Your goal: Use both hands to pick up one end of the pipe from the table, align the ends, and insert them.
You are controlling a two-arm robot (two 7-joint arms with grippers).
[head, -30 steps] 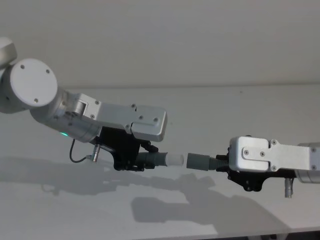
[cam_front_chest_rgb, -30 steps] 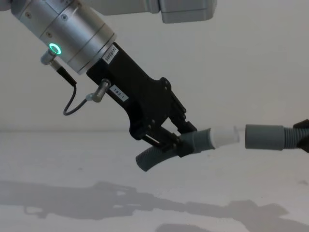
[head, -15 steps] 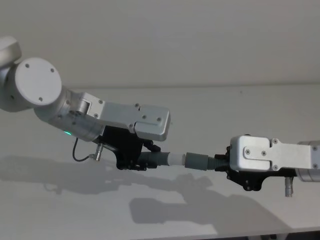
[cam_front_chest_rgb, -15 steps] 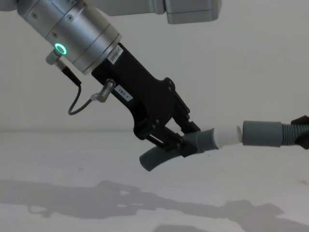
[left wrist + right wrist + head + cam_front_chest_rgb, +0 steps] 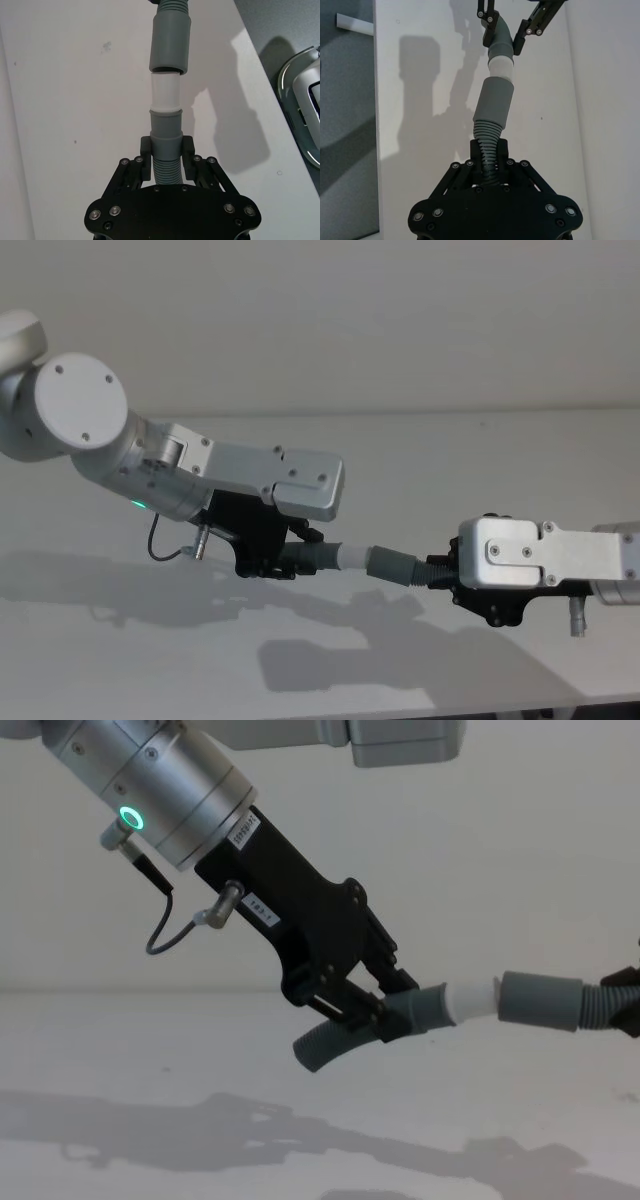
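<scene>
The 2 grippers are meeting above the table (image 5: 520, 450), both pieces lifted clear of it and throwing shadows on the surface below. The left gripper (image 5: 283, 562) is reaching in from the left, its fingers (image 5: 145, 150) clamping narrowly on the curved hose (image 5: 345, 1038) just behind its white tip (image 5: 470, 999) — the loose ribbed end is hanging down and to the left. The right gripper (image 5: 488, 157) is coming in from the right, pinching the ribbed part of the darker hose (image 5: 486, 145) behind its cuff (image 5: 392, 565). The tip is pointing right into the cuff's mouth — its front edge is sitting at the opening, with most of the white showing. The 2 pieces are lining up nearly straight, with a slight bend at the joint.
</scene>
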